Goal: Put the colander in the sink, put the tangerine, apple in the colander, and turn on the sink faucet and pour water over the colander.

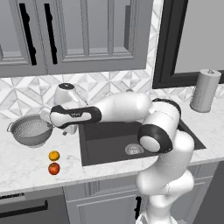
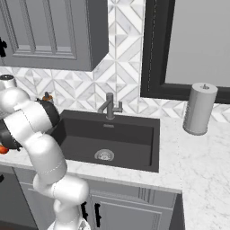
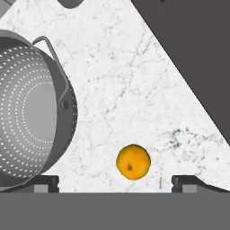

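- So the round silver-grey perforated metal colander (image 1: 31, 129) is sitting on the white marbled counter (image 1: 26, 164), off to the left of the big rectangular dark grey sink (image 1: 109, 140), not in it.
- The small round orange tangerine (image 1: 54, 155) is on the counter too, left of the sink's front corner and a bit in front of the colander, clear of it.
- The small red apple (image 1: 54, 168) sits just in front of the tangerine, nearly touching it from the left base view.
- The white arm's two-finger gripper (image 3: 115, 182) hangs over the counter between colander and sink, jaws spread wide with nothing in them. In the hand view the tangerine (image 3: 133, 161) shows between the two dark finger tips, and the colander's (image 3: 31, 108) handle side is right at the edge of one tip.
- The dark grey upright post faucet (image 2: 109, 106) stands at the back rim of the sink (image 2: 112, 134), spout angled over the basin. Basin has just its round silver drain (image 2: 104, 155).
- A grey cylinder of paper towel (image 2: 199, 108) stands upright on the counter to the right of the sink, well apart from it.
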Controlling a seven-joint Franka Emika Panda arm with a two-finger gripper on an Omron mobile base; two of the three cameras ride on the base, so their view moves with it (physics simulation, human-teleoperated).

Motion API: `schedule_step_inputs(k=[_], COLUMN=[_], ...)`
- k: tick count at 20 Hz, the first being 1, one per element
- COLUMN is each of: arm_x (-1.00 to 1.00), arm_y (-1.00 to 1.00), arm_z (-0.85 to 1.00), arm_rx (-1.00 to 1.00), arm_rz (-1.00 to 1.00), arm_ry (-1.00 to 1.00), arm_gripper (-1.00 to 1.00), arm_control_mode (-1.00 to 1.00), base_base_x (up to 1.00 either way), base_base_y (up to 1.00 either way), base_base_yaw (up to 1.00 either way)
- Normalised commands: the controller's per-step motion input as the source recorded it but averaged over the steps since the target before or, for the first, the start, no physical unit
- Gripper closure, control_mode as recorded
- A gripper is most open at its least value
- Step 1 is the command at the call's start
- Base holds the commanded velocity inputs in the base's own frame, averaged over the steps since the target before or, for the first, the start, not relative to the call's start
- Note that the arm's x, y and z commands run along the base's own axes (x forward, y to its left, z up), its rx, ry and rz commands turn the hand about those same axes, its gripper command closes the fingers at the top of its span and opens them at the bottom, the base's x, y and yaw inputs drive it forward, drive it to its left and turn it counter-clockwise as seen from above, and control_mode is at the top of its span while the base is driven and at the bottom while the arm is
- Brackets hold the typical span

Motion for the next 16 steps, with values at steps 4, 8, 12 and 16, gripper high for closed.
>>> schedule_step_inputs(k=[4, 8, 12, 16], arm_x=[0.23, 0.19, 0.23, 0.24], arm_y=[0.00, 0.00, 0.07, 0.14], arm_z=[-0.17, -0.20, -0.21, -0.15], arm_rx=[0.00, 0.00, 0.00, 0.00], arm_rz=[-0.01, 0.00, 0.00, 0.00], arm_ry=[0.00, 0.00, -0.05, -0.05], arm_gripper=[-1.00, -1.00, -1.00, -1.00], arm_control_mode=[-1.00, -1.00, -1.00, -1.00], base_base_x=[0.00, 0.00, 0.00, 0.00], base_base_y=[0.00, 0.00, 0.00, 0.00], base_base_yaw=[0.00, 0.00, 0.00, 0.00])
